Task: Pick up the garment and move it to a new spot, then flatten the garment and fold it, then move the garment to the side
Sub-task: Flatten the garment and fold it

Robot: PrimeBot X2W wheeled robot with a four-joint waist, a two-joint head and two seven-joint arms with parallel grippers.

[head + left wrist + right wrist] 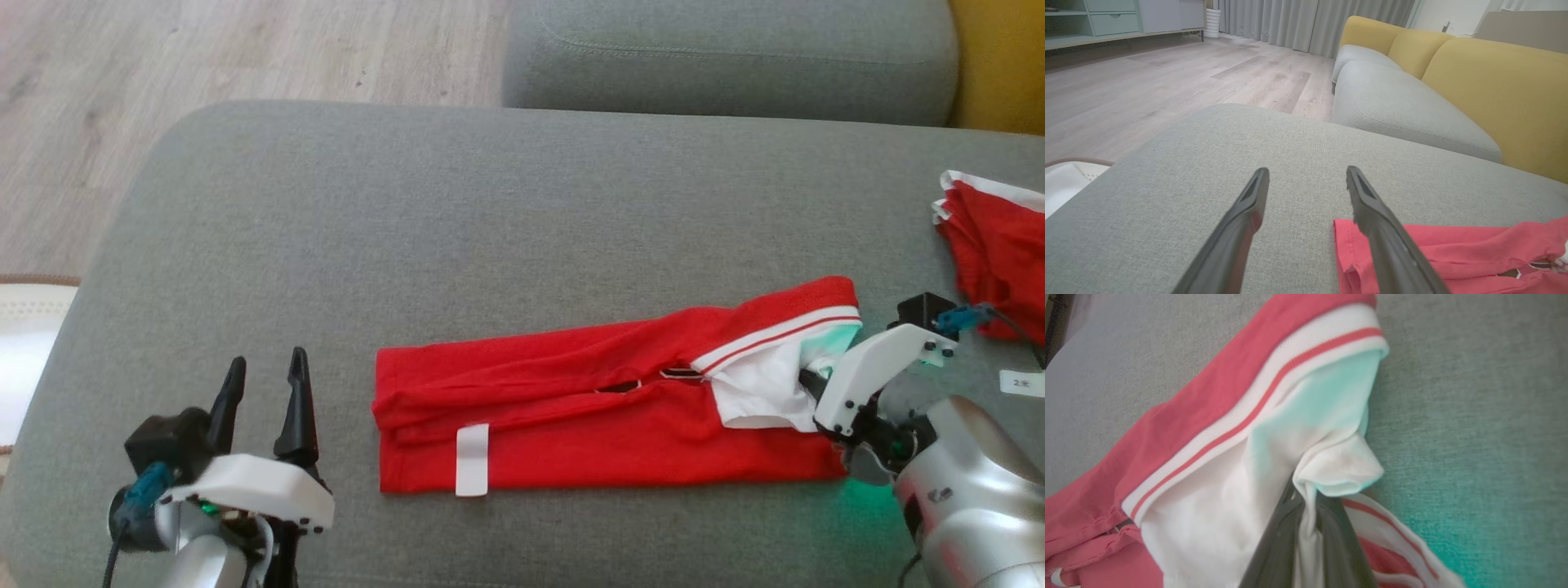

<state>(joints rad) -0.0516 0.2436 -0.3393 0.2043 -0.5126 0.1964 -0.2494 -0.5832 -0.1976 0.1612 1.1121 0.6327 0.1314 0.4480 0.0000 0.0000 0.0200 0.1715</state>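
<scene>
The garment [571, 408] lies on the grey cushion [408, 204] as a long red strip. It runs along the cushion's front edge, from about the middle toward the right. A small white tag [472, 459] sits on the strip near its left end.

My right jaws are closed on a pinch of white cloth at the garment's right end. In the right wrist view the two dark fingers [1274, 547] meet with a fold of white squeezed between them. Their tips are buried under the bunched cloth, so I cannot see how deep the grip goes. A green glow tints that white cloth and the cushion beside it. The striped red-and-white band [1257, 404] crosses above the pinch.

My left jaws stand open over the cushion's front left part, holding nothing. In the left wrist view the fingers [1241, 228] spread wide, and the right-hand one covers part of the garment's left end [1453, 249].

At the cushion's right edge lies a second red piece [992, 245] with white trim, cut off by the frame. Just in front of it is a white label [1020, 382] with print too small to read. Off the cushion's left edge something pale and rounded [24, 327] sits on the wooden floor [204, 57], only partly in frame, and I cannot tell what it is.
</scene>
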